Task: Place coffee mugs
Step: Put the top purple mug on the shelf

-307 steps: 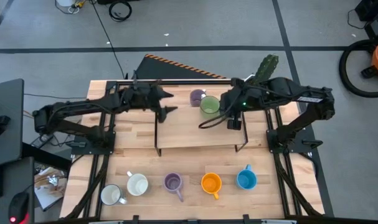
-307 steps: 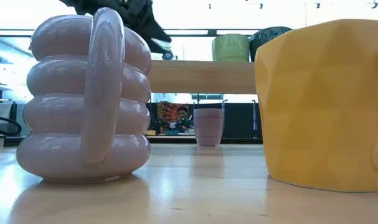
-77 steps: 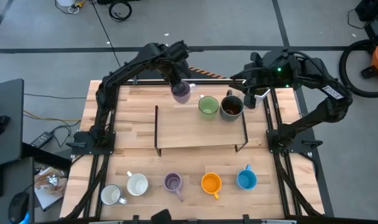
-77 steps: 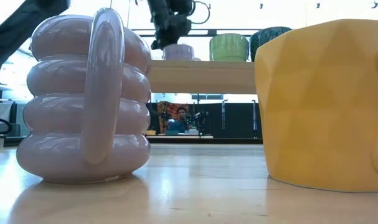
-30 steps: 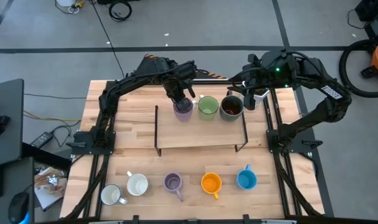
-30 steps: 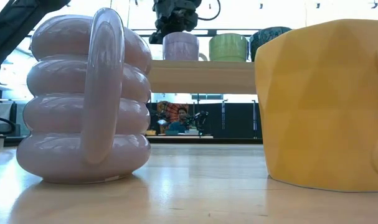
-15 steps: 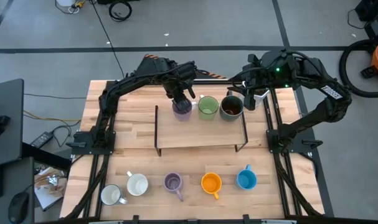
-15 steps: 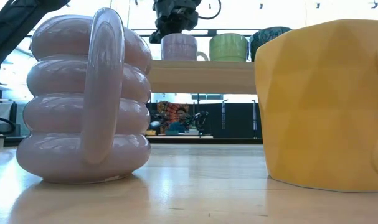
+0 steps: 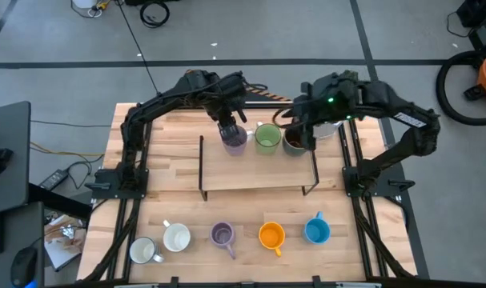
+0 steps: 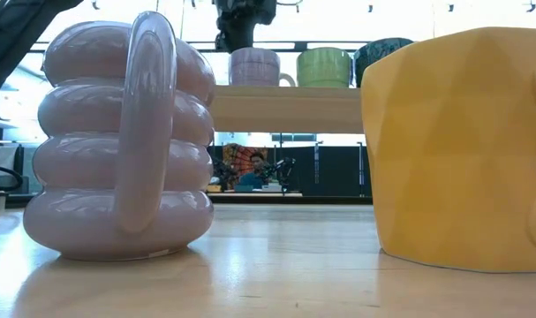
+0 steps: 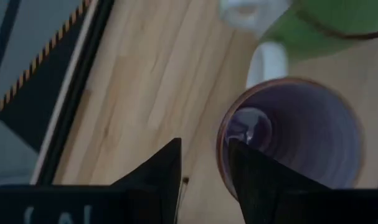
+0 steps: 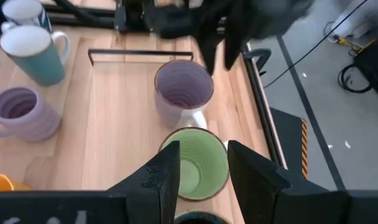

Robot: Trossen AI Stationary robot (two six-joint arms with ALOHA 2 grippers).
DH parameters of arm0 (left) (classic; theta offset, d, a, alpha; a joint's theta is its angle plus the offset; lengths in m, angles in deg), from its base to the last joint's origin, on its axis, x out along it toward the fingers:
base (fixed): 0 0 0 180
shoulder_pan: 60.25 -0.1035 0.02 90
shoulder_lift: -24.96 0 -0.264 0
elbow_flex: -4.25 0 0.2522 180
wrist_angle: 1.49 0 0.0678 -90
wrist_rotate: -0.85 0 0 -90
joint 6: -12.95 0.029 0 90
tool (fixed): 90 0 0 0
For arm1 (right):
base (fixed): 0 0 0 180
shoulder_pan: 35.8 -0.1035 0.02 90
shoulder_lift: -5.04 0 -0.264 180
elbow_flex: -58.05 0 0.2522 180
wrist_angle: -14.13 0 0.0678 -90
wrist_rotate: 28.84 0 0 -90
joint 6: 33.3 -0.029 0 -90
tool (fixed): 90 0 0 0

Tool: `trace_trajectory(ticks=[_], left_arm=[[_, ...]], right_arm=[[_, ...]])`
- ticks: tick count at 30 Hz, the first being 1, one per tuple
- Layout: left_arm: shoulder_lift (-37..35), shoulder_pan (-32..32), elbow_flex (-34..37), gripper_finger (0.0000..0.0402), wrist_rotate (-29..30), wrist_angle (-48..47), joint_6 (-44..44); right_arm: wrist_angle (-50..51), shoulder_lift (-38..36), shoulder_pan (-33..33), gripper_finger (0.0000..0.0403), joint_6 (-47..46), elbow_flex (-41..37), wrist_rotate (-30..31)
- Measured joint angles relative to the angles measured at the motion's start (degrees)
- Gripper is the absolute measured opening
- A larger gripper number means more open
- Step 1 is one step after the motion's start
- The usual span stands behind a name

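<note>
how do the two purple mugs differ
The purple mug on the raised shelf has a smooth straight wall and sits beside the green mug. The purple mug on the table's front row has a bulging ringed wall and stands lower. Both stand upright and share the lilac colour.

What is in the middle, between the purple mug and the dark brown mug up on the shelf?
The green mug sits between the purple mug and the dark brown mug on the shelf. The high view shows it best.

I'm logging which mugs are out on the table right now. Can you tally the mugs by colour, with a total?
Lilac purple: 2
White: 2
Green: 1
Dark brown: 1
Orange: 1
Blue: 1
Total: 8 mugs
</note>
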Motion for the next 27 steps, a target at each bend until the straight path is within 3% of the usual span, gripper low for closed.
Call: trace_trajectory(ticks=[20,23,27], left_arm=[[-6.3,4.2,0.4,0.0135,-0.9,3.8,5.8],[-10.7,6.5,7.5,0.0135,2.0,7.5,5.7],[-21.8,8.4,26.7,0.0135,3.5,21.0,5.5]], right_arm=[[0.4,2.1,-7.2,0.014,-1.8,0.0,2.2],[0.8,2.2,-8.3,0.014,-2.8,-0.1,4.3],[0.8,2.2,-10.3,0.014,-3.4,-0.1,6.6]])
